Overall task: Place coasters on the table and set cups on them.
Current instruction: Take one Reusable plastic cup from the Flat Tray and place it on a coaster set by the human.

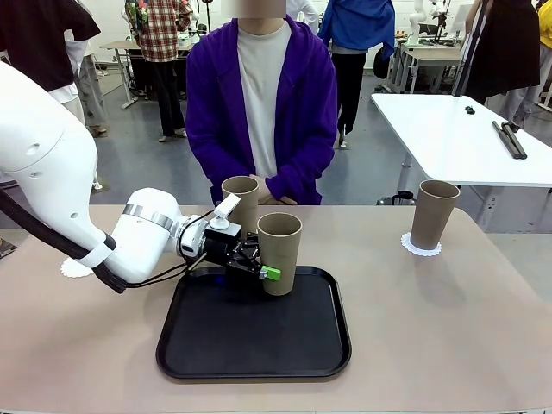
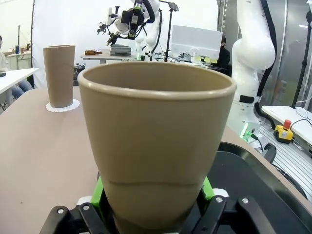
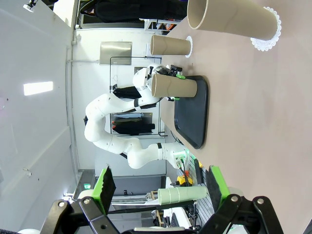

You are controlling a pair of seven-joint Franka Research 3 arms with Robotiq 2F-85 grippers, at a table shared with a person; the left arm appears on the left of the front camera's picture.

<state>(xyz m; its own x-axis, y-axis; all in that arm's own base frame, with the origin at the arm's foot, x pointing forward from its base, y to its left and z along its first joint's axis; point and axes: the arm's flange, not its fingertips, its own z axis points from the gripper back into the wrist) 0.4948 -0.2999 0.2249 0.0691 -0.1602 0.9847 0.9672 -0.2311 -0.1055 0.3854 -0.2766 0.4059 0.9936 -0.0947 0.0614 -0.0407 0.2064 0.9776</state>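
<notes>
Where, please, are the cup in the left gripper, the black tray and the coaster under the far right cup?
Cup in the left gripper (image 1: 279,250), front view, on its side wall.
Black tray (image 1: 250,341), front view, on its bare floor.
Coaster (image 1: 421,247), front view, on its lacy edge under the right cup.

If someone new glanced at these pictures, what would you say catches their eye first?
Most striking is the left hand clamped low on a khaki cup at the back edge of the black tray mid-table. Next, a second cup already stands on a lacy white coaster at the table's right side. A person in a purple jacket stands across the table, behind a third cup.
</notes>
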